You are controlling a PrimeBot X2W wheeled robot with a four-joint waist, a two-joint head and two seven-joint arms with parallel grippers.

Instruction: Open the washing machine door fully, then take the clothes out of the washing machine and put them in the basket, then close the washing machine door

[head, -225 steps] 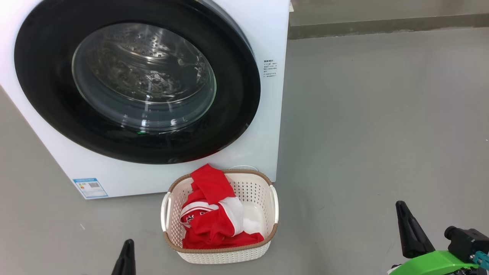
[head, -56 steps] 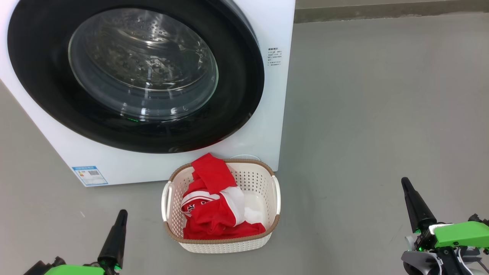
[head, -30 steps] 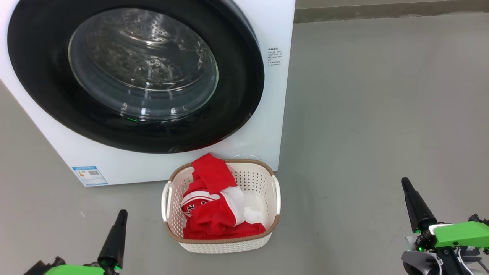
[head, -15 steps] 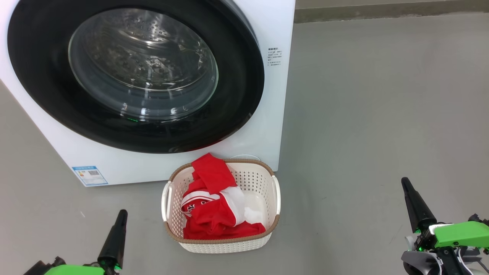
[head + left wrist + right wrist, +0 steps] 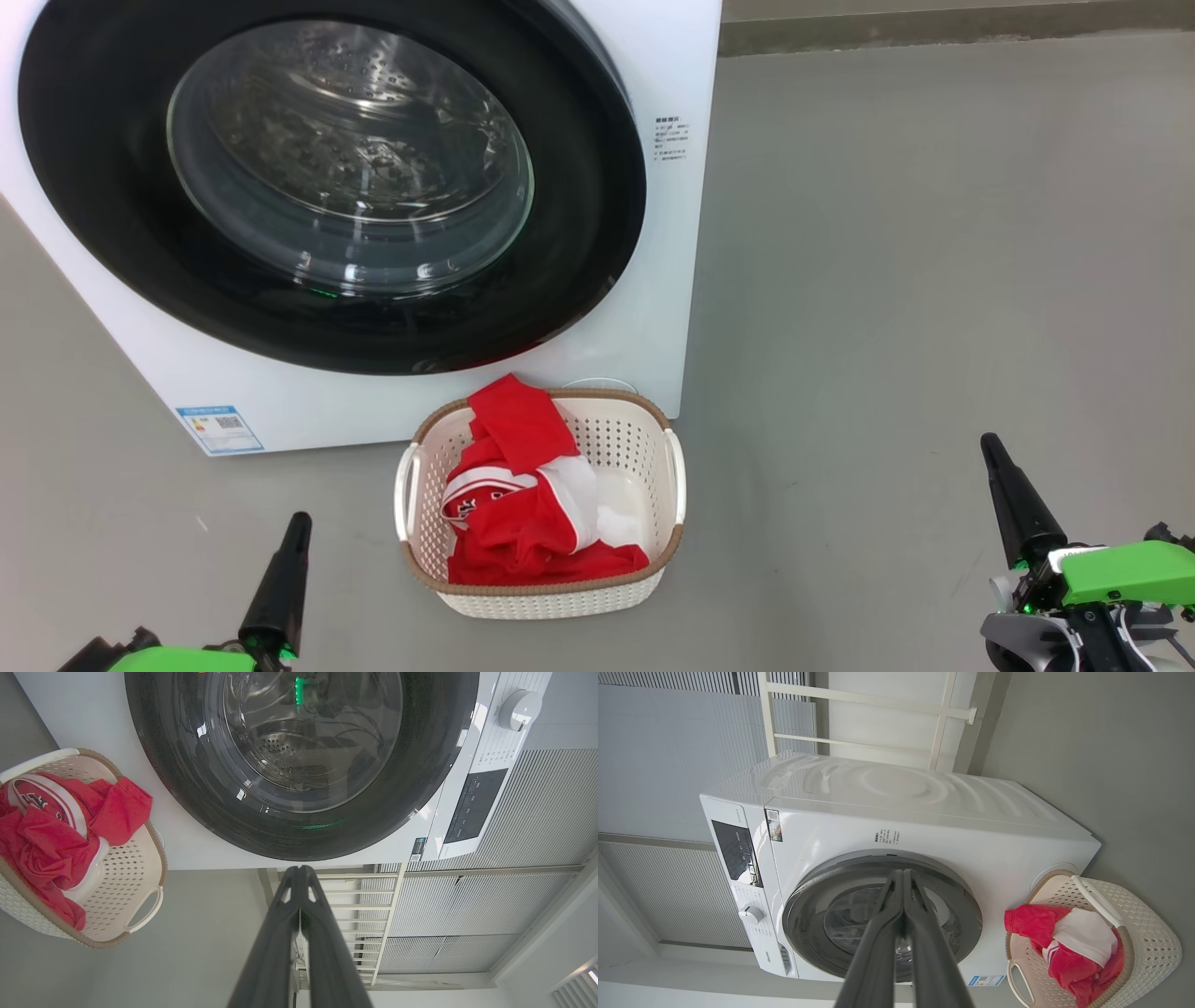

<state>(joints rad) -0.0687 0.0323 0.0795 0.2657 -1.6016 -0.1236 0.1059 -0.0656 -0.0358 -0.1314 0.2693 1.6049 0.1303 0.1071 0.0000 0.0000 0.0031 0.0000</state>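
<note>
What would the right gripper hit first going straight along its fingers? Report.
Most likely the washing machine door, near its black rim: the right wrist view has the shut right gripper aimed at it. The gap looks free, though depth is unclear.

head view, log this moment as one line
washing machine door shut | clothes in basket | left gripper shut, empty | right gripper shut, empty
</note>
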